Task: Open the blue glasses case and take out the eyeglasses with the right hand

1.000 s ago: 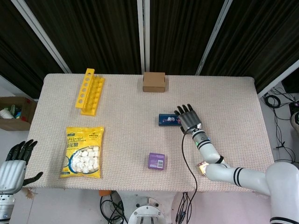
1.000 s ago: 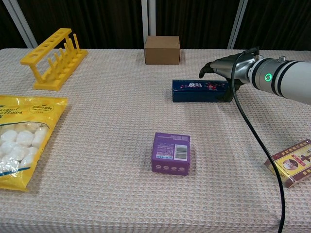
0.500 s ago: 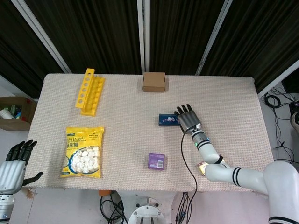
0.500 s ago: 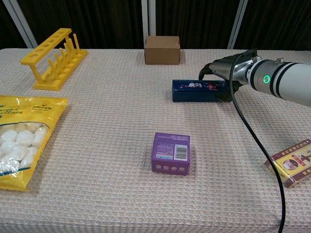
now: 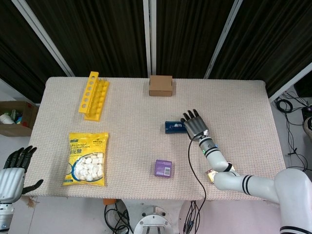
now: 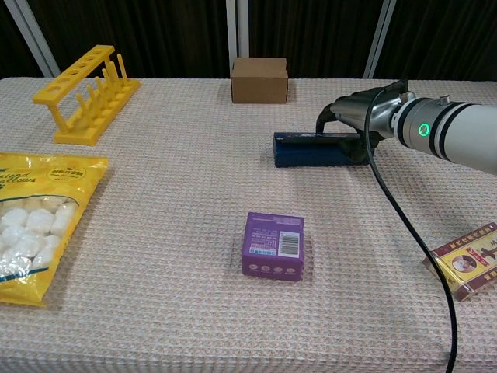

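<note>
The blue glasses case [image 5: 173, 127] [image 6: 311, 150] lies on the table, right of centre, its lid starting to open. The lid is tilted up so that the chest view hardly shows its print. My right hand [image 5: 195, 126] [image 6: 359, 118] covers the case's right end, fingers curled over the top and thumb down against the end, gripping it. No eyeglasses can be seen. My left hand [image 5: 13, 176] hangs off the table's lower left corner with its fingers apart, holding nothing.
A purple box [image 6: 273, 245] sits in front of the case. A cardboard box [image 6: 259, 79] stands behind it. A yellow rack [image 6: 81, 93] and a marshmallow bag [image 6: 31, 225] lie at the left. A red-yellow packet [image 6: 470, 260] lies near my right forearm, whose black cable [image 6: 404, 225] trails down.
The case's lid has begun to lift under my right hand: its printed top face now hardly shows in the chest view, and it sits slightly further left. The left hand stayed where it was.
</note>
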### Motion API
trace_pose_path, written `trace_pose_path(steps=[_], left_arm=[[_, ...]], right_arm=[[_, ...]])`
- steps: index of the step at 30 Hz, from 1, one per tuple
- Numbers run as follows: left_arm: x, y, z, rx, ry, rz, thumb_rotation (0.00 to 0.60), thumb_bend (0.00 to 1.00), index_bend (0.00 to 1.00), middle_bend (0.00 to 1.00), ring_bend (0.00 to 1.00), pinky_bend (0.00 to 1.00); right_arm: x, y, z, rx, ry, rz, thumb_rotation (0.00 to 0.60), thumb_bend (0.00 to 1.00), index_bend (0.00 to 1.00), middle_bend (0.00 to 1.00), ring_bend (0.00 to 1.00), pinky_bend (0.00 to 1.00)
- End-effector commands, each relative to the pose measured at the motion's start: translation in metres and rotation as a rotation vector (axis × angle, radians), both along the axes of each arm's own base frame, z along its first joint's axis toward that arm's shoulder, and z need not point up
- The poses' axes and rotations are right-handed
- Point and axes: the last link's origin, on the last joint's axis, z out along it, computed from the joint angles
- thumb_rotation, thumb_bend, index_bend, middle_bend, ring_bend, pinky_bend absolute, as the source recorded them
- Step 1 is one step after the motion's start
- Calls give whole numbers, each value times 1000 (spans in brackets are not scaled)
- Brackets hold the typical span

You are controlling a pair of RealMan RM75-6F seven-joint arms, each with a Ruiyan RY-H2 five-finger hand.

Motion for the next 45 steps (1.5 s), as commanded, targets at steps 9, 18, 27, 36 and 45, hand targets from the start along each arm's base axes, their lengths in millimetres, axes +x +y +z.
trace_pose_path(steps=[9, 18, 27, 36, 45], left_arm=[[3, 2, -3, -11, 1, -13, 600, 125, 91, 74, 45, 105], [2, -2, -2, -5, -4, 6, 600, 124, 91, 74, 45, 105], [6, -1, -3, -7, 1, -15, 600, 125, 91, 74, 45, 105], [12, 1, -4, -9, 6, -33, 600, 125, 92, 74, 45, 104], [14, 1, -3, -7, 10, -34, 600, 125, 91, 74, 45, 105]], right_arm=[[4, -12, 12, -10, -43, -39, 600, 713, 316, 147, 0, 0], [12, -24, 19, -108, -102, -26, 600, 625, 74, 67, 0, 0], [-19, 31, 41, 3, -106, 14, 600, 775, 265, 62, 0, 0], [-48, 40, 44, 16, -61, -10, 600, 793, 295, 66, 0, 0], [-45, 62, 35, 84, -59, 46, 600, 786, 296, 66, 0, 0]])
